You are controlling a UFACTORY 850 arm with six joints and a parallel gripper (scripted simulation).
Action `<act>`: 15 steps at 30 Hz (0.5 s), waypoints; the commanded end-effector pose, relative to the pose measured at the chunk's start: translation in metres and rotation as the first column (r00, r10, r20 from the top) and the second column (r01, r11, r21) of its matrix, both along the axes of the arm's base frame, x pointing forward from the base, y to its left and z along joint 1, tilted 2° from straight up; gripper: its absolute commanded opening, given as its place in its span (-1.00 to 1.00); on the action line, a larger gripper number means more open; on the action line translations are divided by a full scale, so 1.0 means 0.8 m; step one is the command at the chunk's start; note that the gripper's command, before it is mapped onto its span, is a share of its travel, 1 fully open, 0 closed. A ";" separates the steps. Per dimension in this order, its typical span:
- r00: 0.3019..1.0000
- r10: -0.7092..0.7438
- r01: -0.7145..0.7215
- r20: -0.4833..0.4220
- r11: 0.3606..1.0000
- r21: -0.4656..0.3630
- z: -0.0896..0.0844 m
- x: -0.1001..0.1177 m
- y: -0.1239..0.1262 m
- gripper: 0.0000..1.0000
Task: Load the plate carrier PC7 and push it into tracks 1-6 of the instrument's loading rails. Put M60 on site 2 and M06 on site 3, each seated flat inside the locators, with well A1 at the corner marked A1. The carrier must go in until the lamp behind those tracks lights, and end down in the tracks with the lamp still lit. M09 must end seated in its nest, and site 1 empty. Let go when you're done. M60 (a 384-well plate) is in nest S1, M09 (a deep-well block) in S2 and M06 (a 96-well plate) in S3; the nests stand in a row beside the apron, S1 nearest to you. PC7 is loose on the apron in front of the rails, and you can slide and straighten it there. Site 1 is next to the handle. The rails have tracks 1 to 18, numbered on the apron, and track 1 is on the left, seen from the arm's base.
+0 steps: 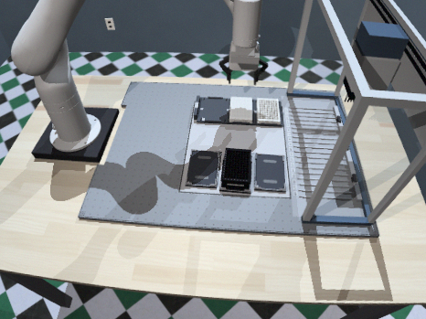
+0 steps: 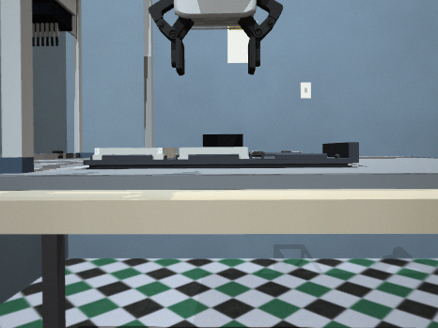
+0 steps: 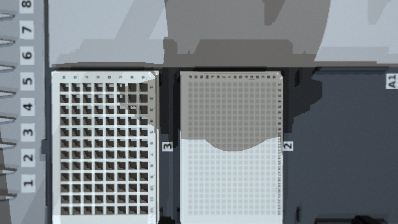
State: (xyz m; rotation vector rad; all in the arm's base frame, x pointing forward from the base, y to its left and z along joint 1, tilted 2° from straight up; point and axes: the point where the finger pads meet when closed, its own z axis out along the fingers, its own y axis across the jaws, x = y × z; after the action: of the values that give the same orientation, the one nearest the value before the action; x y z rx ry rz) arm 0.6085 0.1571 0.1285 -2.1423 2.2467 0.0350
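The dark carrier PC7 point(image 1: 238, 110) lies on the apron, left of the rails, with its handle point(image 2: 340, 149) at the end away from the rails. M60, the fine-gridded 384-well plate point(image 3: 230, 147), sits on site 2. M06, the 96-well plate point(image 3: 102, 147), sits on site 3. Site 1 point(image 3: 345, 150) is bare, with an A1 label point(image 3: 391, 81) at its corner. M09, the black deep-well block point(image 1: 237, 170), sits in the middle nest S2. Nests S1 point(image 1: 204, 169) and S3 point(image 1: 270, 173) are empty. My gripper point(image 2: 216, 68) point(image 1: 242, 79) is open and empty, high above the carrier.
The loading rails point(image 1: 320, 151) lie inside the instrument's white frame point(image 1: 343, 91) at the right. Track numbers 1 to 8 point(image 3: 27, 100) run along the apron beside M06. The arm's base point(image 1: 73, 134) stands at the left.
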 end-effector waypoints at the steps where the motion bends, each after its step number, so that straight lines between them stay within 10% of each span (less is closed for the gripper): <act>1: 1.000 -0.001 0.001 0.002 1.000 -0.001 0.002 0.002 0.016 1.00; 15: 1.000 -0.001 0.001 0.002 1.000 0.000 0.005 0.006 0.086 1.00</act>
State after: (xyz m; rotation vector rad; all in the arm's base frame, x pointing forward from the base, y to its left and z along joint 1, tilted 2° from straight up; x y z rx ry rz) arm 0.6118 0.2226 0.1312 -2.1421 2.2469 0.0346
